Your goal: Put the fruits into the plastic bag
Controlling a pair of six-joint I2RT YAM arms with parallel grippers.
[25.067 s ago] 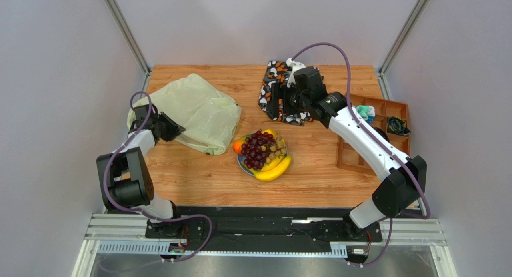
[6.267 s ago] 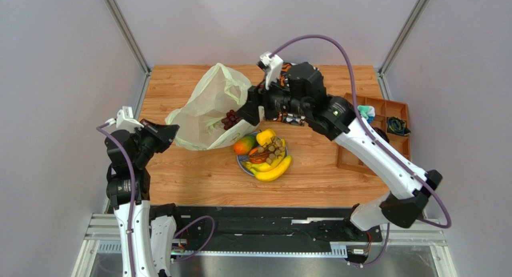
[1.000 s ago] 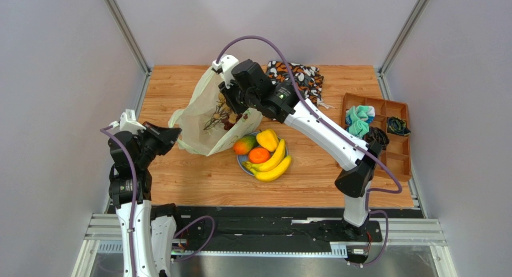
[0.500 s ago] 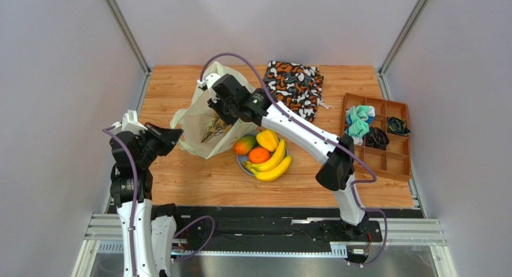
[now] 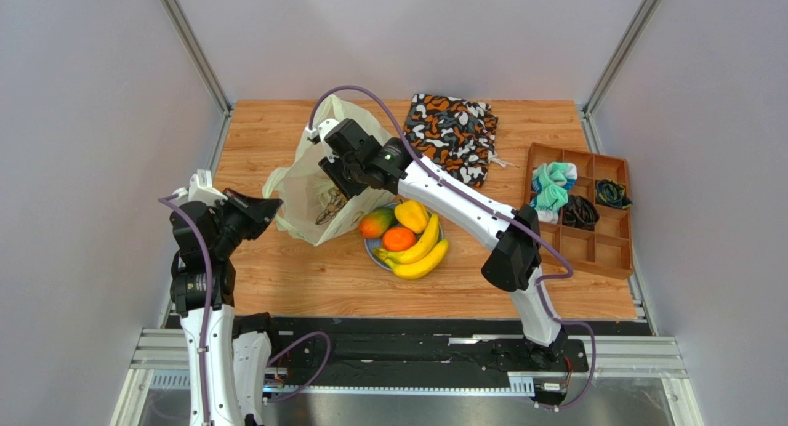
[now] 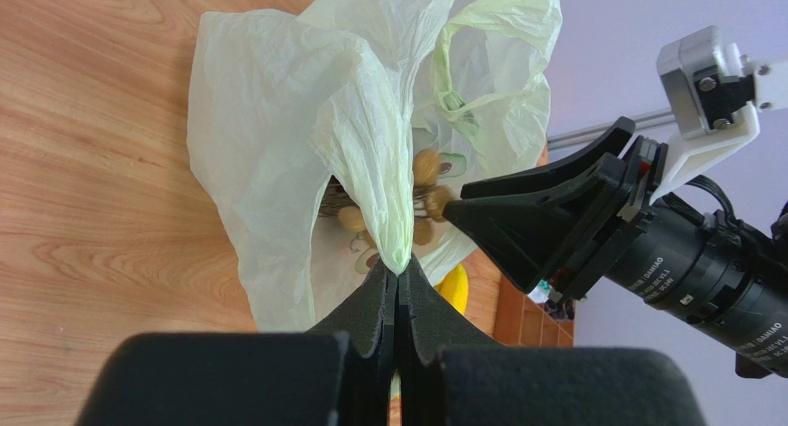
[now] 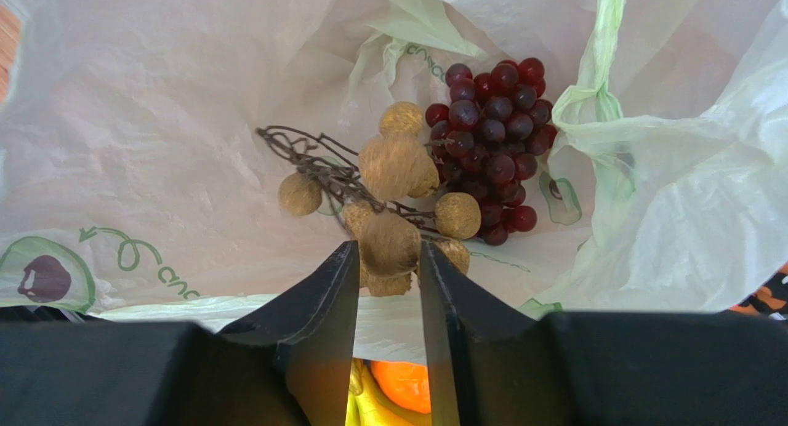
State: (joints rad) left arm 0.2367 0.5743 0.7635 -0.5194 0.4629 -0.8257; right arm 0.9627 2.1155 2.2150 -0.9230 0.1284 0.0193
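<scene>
Here, at the left of the worktop (image 5: 305,278), the left gripper (image 5: 266,207) has its fingers pressed together on a fold of the plastic bag (image 5: 301,181). It pinches the thin rim and holds it lifted, and the left wrist view shows the film caught between the two pads. The bag stands open on the left rear part of the worktop, with its mouth turned up and to the left.

The right gripper (image 7: 387,251) is inside this mouth. Its fingers are opening around one berry of the tan grape bunch (image 7: 398,167), which is inside the bag with its brown stems spread out. Just beside it, deeper in the bag, lies the dark purple grape bunch (image 7: 490,135).

Just to the right of the bag is the blue plate (image 5: 371,251). It carries the mango (image 5: 374,225), the orange (image 5: 399,239), the small yellow fruit (image 5: 412,215) and the bananas (image 5: 424,256).

Behind the plate lies the patterned cloth bag (image 5: 453,135), and at the far right there is a brown compartment tray (image 5: 601,251).
</scene>
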